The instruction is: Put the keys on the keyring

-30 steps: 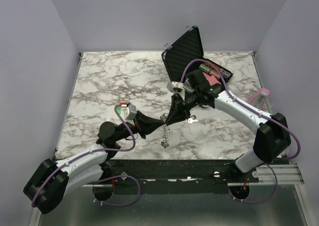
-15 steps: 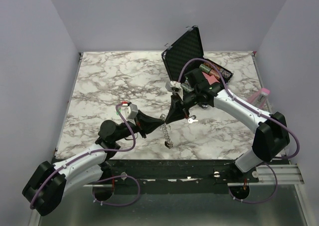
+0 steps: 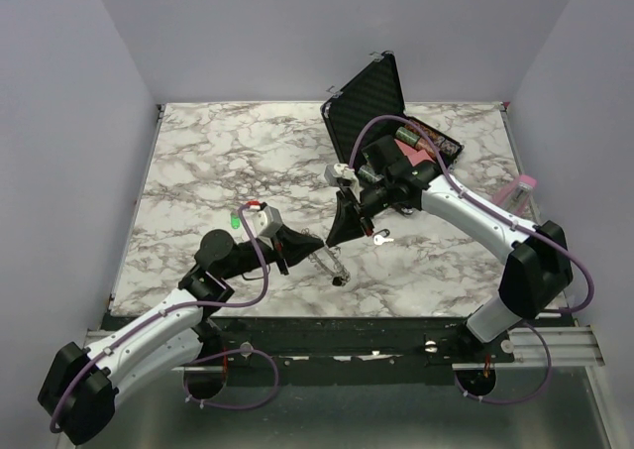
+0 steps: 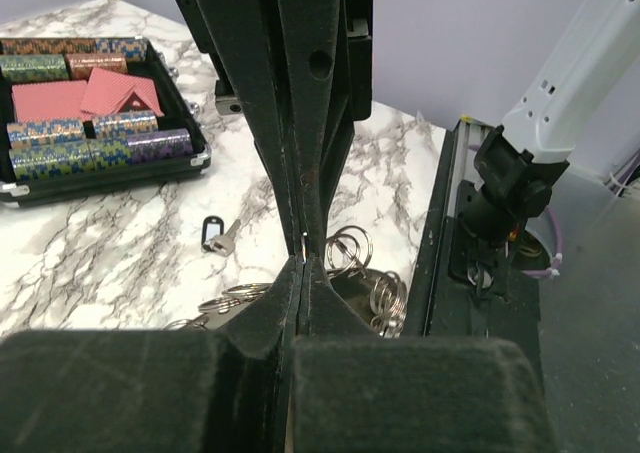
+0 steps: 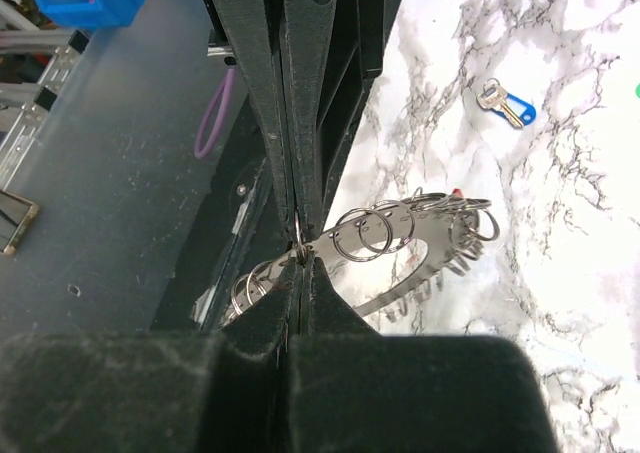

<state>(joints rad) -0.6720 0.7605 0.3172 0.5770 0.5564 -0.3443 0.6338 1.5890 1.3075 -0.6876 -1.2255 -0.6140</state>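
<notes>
Near the table point(image 3: 198, 171) front edge, left gripper point(image 3: 318, 243) and right gripper point(image 3: 335, 240) pinch the keyring point(image 3: 330, 267), jaws shut.

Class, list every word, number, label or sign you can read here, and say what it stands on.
None can be read.
The patterned rolls in the black case are too blurred to tell print from pattern.
The blue tag on the key shows no writing.

Keyring point(image 3: 330, 263): upper end hidden under the touching tips of left gripper point(image 3: 315, 244) and right gripper point(image 3: 333, 240); key point(image 3: 381, 238) right of it too small to tell its head colour.
</notes>
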